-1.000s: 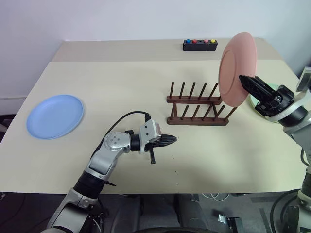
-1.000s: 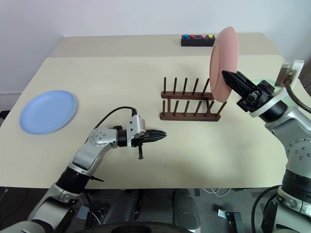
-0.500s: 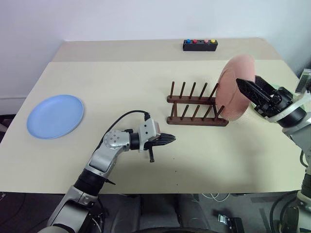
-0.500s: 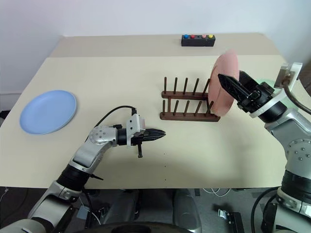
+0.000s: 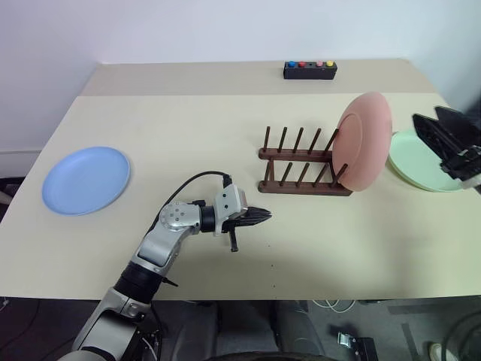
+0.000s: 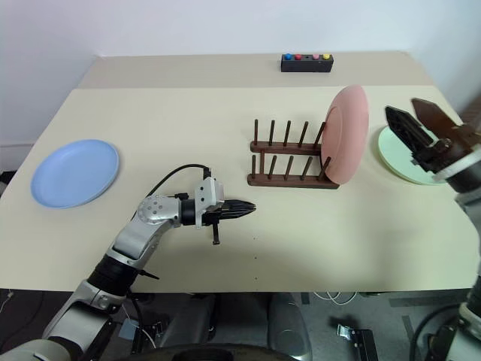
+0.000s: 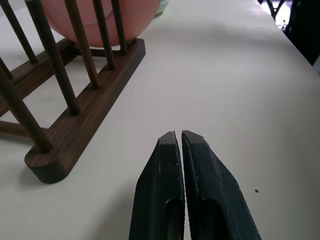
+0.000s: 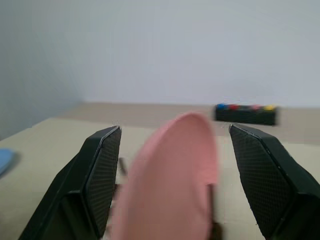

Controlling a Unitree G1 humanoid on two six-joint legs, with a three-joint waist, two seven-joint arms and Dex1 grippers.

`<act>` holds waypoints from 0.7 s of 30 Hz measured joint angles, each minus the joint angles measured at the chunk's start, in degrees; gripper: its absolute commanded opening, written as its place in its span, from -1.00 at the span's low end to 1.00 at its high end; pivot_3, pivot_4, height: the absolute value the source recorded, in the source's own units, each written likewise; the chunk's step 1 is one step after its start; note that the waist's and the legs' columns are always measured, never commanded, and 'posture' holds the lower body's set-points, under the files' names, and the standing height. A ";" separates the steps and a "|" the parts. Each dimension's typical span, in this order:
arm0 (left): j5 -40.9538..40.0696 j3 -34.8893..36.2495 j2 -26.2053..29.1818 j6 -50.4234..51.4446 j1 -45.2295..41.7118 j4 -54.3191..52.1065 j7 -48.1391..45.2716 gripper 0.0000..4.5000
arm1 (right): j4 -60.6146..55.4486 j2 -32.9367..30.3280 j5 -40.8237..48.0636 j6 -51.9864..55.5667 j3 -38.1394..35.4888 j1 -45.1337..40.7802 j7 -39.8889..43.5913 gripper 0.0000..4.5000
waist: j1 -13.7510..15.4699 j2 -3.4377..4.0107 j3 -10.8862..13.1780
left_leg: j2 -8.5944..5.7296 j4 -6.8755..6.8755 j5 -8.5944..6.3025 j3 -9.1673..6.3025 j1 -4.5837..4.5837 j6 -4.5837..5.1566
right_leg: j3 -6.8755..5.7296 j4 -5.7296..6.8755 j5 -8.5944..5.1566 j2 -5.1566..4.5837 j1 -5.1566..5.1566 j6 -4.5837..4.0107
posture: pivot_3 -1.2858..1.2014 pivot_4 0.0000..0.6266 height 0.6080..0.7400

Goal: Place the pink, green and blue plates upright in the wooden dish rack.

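The pink plate (image 5: 364,141) stands upright at the right end of the wooden dish rack (image 5: 304,170), leaning between the last pegs. My right gripper (image 6: 413,128) is open to the right of it, apart from the plate, over the green plate (image 5: 421,158), which lies flat at the table's right edge. The blue plate (image 5: 86,179) lies flat at the far left. My left gripper (image 5: 263,216) is shut and empty, just above the table in front of the rack, pointing right. The right wrist view shows the pink plate (image 8: 170,175) between my open fingers (image 8: 102,175), at a distance.
A small black box with coloured buttons (image 5: 310,69) sits at the back of the beige table (image 5: 188,128). A black cable (image 5: 197,180) loops over my left arm. The rack's other peg slots hold nothing.
My right gripper lowered the pink plate into the rack's right end, opened, and drew back to the right. The green plate has come into view. The left arm stayed still.
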 measured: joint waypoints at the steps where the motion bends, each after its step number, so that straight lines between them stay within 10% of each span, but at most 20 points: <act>1: 0.00 0.02 0.02 -0.05 0.00 0.05 -0.01 -0.95 | 0.88 -0.51 -1.52 -0.73 -0.69 1.26 0.42 0.55 | 0.00 -0.01 0.00 | 0.00 0.00 0.00 0.01 0.01 0.00 | 0.00 0.00 0.00 0.00 0.01 0.00 | 0.03 -0.52 1.00; 6: -0.24 0.02 -0.03 -0.08 -0.05 0.44 -0.67 -0.95 | 7.40 -5.22 -17.49 -9.48 4.48 8.93 2.54 0.98 | -0.12 0.01 -0.01 | 0.00 0.03 0.00 0.05 0.03 0.00 | 0.00 0.00 0.00 0.01 0.02 0.00 | 0.03 -0.52 1.00; 17: -2.49 0.02 -0.36 1.26 -0.69 -0.18 -2.70 -0.95 | 35.17 -7.86 -51.32 -31.53 29.62 -2.46 -6.01 0.98 | -0.48 0.10 -0.01 | 0.00 0.03 0.01 0.12 0.08 -0.01 | 0.06 0.02 0.00 0.00 0.02 0.00 | 0.03 -0.52 1.00; 21: -2.48 0.06 -0.10 1.59 -0.59 -0.33 -2.37 -0.95 | 45.30 -7.69 -55.57 -37.19 32.87 -8.93 -8.16 0.37 | -0.32 0.09 0.00 | -0.01 0.02 0.01 0.11 0.07 -0.01 | 0.05 0.00 0.00 -0.01 0.03 0.00 | 0.03 -0.52 1.00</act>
